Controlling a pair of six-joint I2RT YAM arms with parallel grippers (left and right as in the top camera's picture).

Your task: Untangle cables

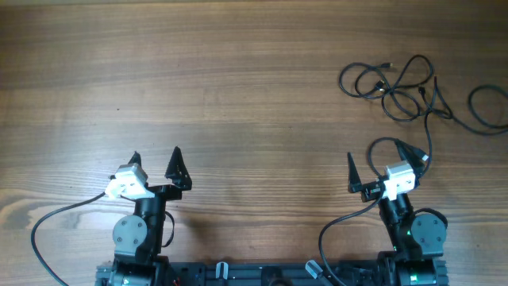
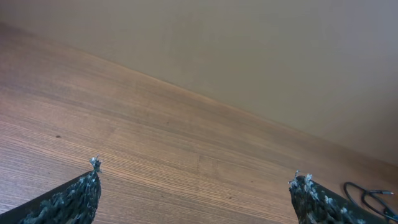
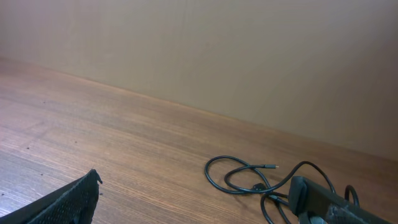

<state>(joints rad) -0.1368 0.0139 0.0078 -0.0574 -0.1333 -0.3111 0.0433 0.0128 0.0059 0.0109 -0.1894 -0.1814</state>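
Note:
The cables (image 1: 397,83) lie as thin black cords in a loose tangle of loops at the far right of the wooden table, and one strand (image 1: 429,131) trails down toward my right gripper. In the right wrist view the cables (image 3: 249,177) lie just ahead of the right finger, a small plug end (image 3: 271,167) pointing right. My right gripper (image 1: 374,151) (image 3: 196,182) is open and empty, short of the tangle. Far to the left, my left gripper (image 1: 155,155) (image 2: 196,173) is open over bare wood, with a bit of cable (image 2: 367,196) at its view's lower right.
Another black cable loop (image 1: 488,111) lies at the table's right edge, partly cut off by the frame. A plain wall (image 3: 249,56) rises behind the table's far edge. Thick arm wires (image 1: 48,222) curve beside each arm base.

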